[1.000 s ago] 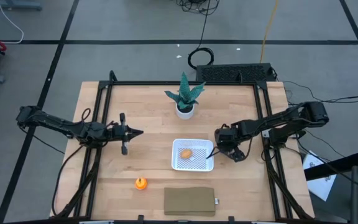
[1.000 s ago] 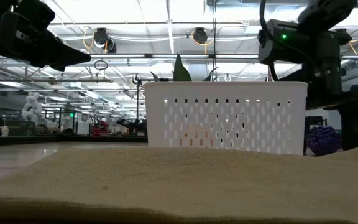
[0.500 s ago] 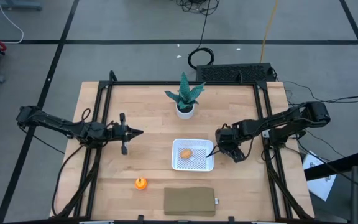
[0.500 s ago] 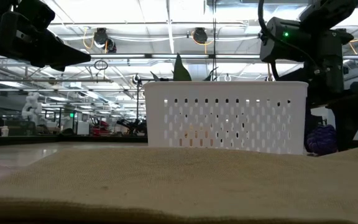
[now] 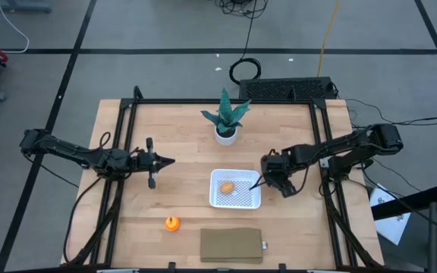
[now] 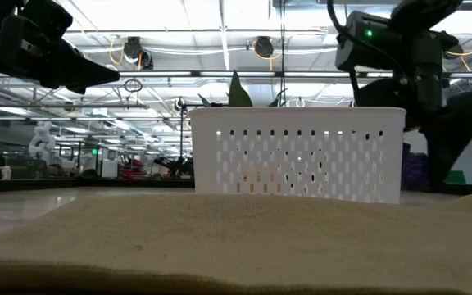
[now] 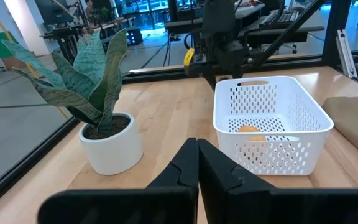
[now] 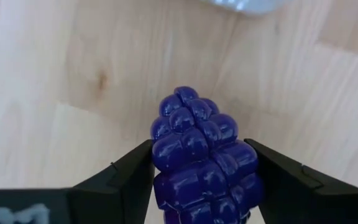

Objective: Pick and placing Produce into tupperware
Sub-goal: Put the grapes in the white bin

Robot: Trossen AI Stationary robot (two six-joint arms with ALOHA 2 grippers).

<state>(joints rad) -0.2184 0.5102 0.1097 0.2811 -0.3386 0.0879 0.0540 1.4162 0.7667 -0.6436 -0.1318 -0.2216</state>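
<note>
One purple grape bunch [image 8: 202, 155] sits pinched in our right gripper [image 8: 197, 171] just beside the white tupperware [image 5: 236, 203] — tan piece [image 5: 227, 186] already inside, orange [image 5: 172, 223] well apart — while our left gripper [image 5: 168, 161] waits shut, empty.

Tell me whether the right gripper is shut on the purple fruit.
Shut on it: in the right wrist view the right gripper has both fingers pressed against the purple grape bunch.
</note>
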